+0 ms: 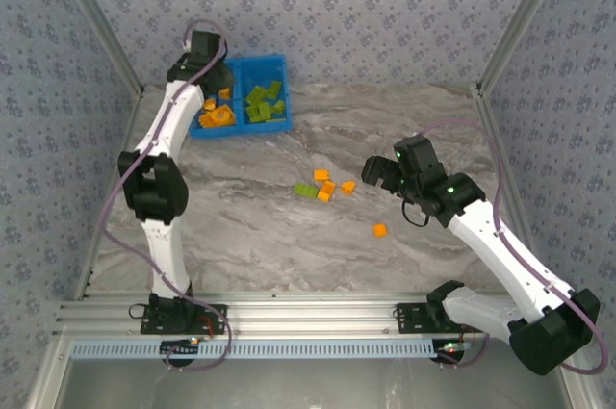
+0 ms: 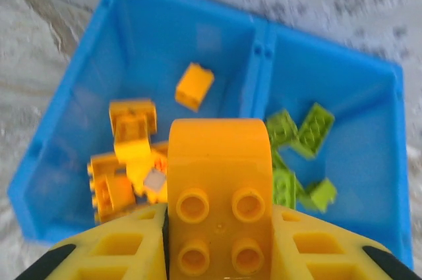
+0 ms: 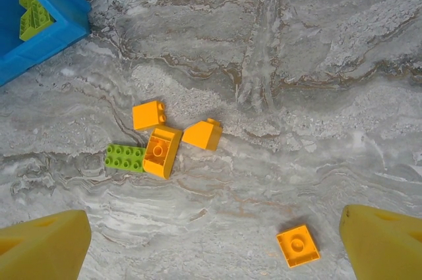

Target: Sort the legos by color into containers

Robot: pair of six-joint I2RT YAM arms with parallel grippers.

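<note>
My left jaws pinch an orange brick [image 2: 219,194] over the middle wall of the blue bin [image 2: 62,128]. Next, I judge, comes a shift left and a release among the orange bricks [image 2: 132,125]. My right jaws hang spread above loose bricks [image 3: 161,151].

From its base at the near edge of the tabletop [image 1: 260,236], the left arm [image 1: 154,192] stretches almost straight toward the far left corner, with its dark elbow joint about halfway along. The left hand [image 1: 205,46] points downward there. Its fingers [image 2: 112,250] are pinched tight on an orange brick [image 2: 219,161] whose studs face the wrist. The right arm [image 1: 500,245] comes in from the near right corner, folded low at its base and reaching toward the middle of the tabletop. The right hand [image 1: 382,170] hangs above the surface, tilted down, with its fingers [image 3: 43,247] spread wide.
</note>
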